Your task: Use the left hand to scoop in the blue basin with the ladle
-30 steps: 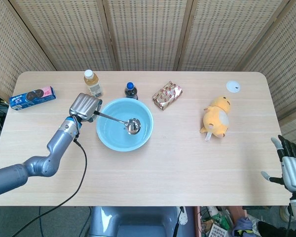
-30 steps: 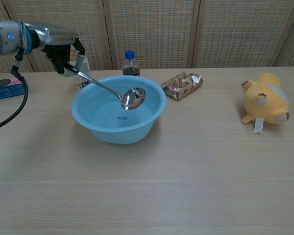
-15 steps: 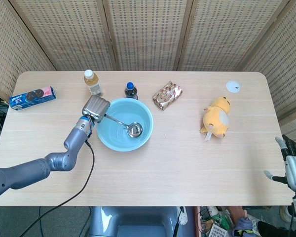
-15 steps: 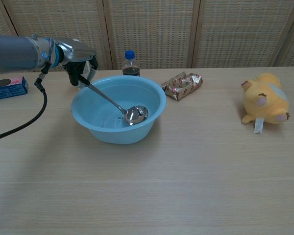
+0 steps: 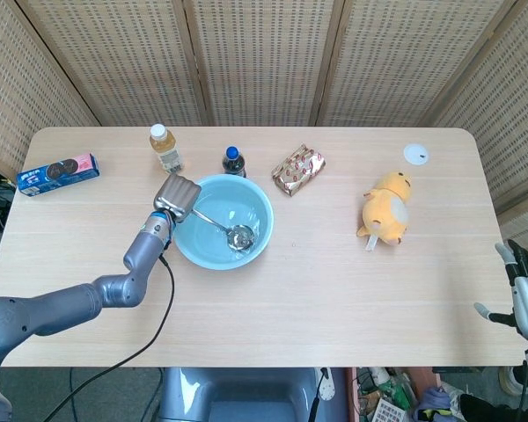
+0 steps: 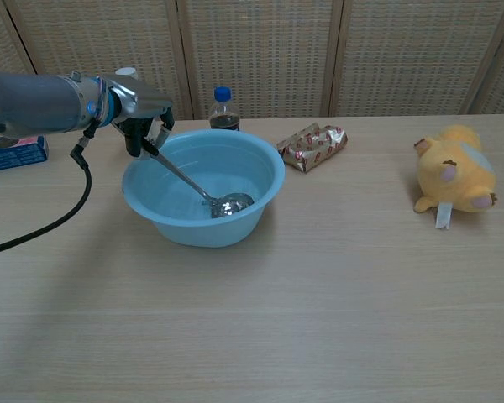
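behind the blue basin (image 5: pixel 222 253) the dark cola bottle (image 5: pixel 233 162) stands just beside its far rim, the tea bottle (image 5: pixel 165 147) near the left hand (image 5: pixel 177 197), the snack pack (image 5: pixel 298 169) off the right rim. table (image 5: pixel 317 290) in front and toward the plush chick (image 5: pixel 386 207) lies open.

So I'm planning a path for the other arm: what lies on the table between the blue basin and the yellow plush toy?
Only bare tabletop between the blue basin and the yellow plush toy, plain in the head view; the wrapped snack sits farther back.
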You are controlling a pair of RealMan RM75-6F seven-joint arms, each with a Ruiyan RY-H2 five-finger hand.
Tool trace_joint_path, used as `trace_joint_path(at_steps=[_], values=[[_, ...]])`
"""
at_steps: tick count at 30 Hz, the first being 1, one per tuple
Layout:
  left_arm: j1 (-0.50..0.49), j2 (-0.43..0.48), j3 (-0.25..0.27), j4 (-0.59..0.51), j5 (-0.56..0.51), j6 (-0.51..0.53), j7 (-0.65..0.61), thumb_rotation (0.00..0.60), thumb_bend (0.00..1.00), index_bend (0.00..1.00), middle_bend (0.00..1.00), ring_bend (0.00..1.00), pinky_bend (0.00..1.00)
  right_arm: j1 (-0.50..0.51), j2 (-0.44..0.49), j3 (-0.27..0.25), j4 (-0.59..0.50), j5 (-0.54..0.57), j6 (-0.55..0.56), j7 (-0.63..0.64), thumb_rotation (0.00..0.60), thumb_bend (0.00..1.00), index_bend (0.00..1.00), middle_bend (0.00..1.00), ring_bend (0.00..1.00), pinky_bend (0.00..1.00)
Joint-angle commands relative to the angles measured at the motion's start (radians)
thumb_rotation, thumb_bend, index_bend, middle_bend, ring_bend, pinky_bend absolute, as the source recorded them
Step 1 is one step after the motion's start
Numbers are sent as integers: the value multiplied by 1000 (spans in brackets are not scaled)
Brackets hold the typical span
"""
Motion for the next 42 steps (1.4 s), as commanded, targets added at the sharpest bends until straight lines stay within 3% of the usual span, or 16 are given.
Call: trace_joint_path(at_steps=[1,9,18,31,42], values=[[-2,7,-6,-5,3,5,-9,600,463,775,1000,975,1000,0,0,0,2,1,-2,2,600,0,0,0,0,0],[-4,70,-37,-74,-12,19,-47,600,466,780,1000,975,1000,1,-1,-1,4,-1,-3,0,600,0,0,0,0,0],[-35,229,-62,-253,-152,34,-31,600,474,788,1000,975,1000,1,-2,-3,-8,-4,-1,-16,600,0,0,0,0,0],[-202,424,14,-434,-554,33,124,600,516,807,1000,975,1000,-1,4,0,-14,-3,4,-9,600,0,0,0,0,0],[-295,499,59,-494,-765,26,181,600,533,814,1000,975,1000,-3,5,1,-14,-4,6,-5,600,0,0,0,0,0]])
